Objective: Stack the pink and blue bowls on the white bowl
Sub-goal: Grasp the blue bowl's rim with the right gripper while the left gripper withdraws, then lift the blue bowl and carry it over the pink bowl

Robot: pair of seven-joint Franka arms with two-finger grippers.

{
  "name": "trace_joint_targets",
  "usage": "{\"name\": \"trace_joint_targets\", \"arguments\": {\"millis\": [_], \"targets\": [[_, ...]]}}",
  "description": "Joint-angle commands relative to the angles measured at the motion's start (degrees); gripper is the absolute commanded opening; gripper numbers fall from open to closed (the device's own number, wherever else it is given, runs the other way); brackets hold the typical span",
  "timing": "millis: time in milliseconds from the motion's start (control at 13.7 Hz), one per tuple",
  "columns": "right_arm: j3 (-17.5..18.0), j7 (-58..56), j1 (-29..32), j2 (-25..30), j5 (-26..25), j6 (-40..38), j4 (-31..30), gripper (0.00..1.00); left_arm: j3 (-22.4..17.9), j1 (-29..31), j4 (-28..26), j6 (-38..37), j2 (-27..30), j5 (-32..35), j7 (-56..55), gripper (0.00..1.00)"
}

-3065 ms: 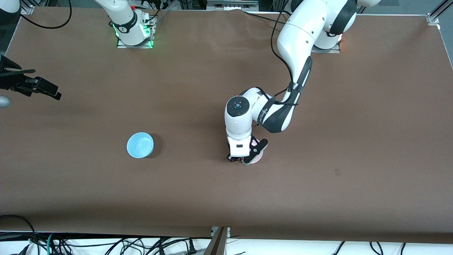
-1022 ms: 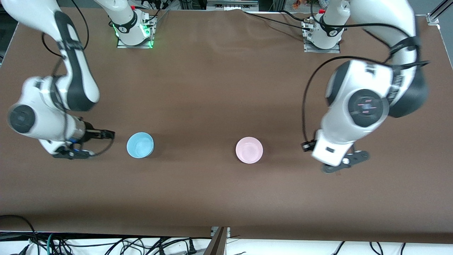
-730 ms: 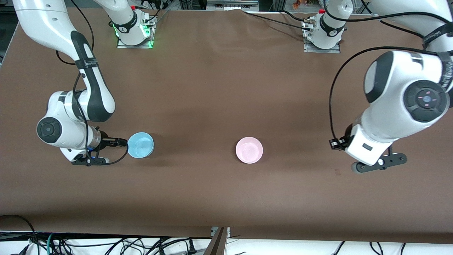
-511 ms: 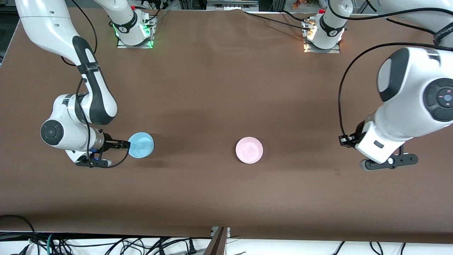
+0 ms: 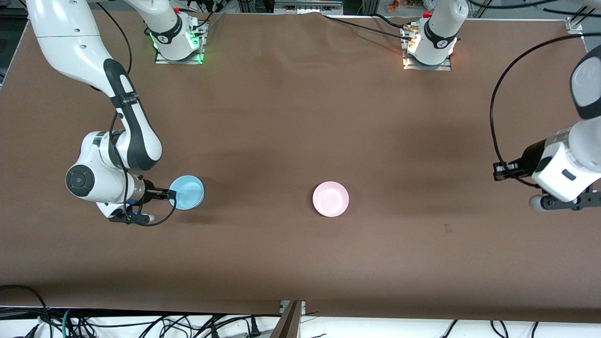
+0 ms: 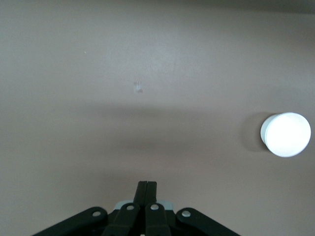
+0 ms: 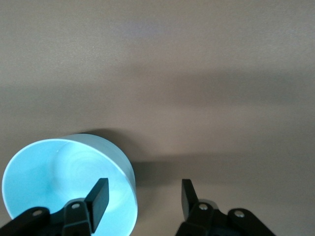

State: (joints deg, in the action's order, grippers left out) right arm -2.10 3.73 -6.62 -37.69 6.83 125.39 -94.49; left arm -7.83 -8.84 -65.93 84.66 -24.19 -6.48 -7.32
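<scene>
Right gripper [image 7: 142,196] jaws open astride blue bowl [image 5: 187,192] rim. Left gripper [image 6: 146,187] closed, over bare table [image 5: 300,117]. Pink bowl [image 5: 330,199] hides white bowl.

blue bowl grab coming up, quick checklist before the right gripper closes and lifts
1. Right gripper straddles the blue bowl rim, one finger inside, one outside: ok.
2. Its jaws not yet shut on the rim, a gap shows on both sides: ok.
3. Blue bowl sits upright on the table: ok.
4. Pink bowl is upright, apart from both arms, toward the left arm's end from the blue bowl: ok.
5. Left gripper is shut, empty and over bare table at its own end, out of the way: ok.
6. White bowl under the pink one: cannot tell.
</scene>
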Motion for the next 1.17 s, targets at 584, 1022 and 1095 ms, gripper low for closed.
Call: {"name": "trace_joint_targets", "arguments": {"millis": [584, 1022, 1095], "targets": [[-0.09, -0.66, -0.59, -0.63, 1.26, -0.32, -0.26, 0.34, 0.18, 3.22, -26.87, 9.03, 20.75, -0.02, 12.15, 0.0], [-0.09, -0.22, -0.68, -0.54, 1.34, -0.68, -0.26, 0.0, 0.36, 3.22, -27.15, 6.22, 23.31, 0.24, 12.06, 0.16], [-0.09, -0.13, -1.11, -0.45, 1.26, -0.68, -0.17, 0.0, 0.62, 3.13, -27.06, 5.78, 23.74, 1.11, 11.98, 0.26]]}}
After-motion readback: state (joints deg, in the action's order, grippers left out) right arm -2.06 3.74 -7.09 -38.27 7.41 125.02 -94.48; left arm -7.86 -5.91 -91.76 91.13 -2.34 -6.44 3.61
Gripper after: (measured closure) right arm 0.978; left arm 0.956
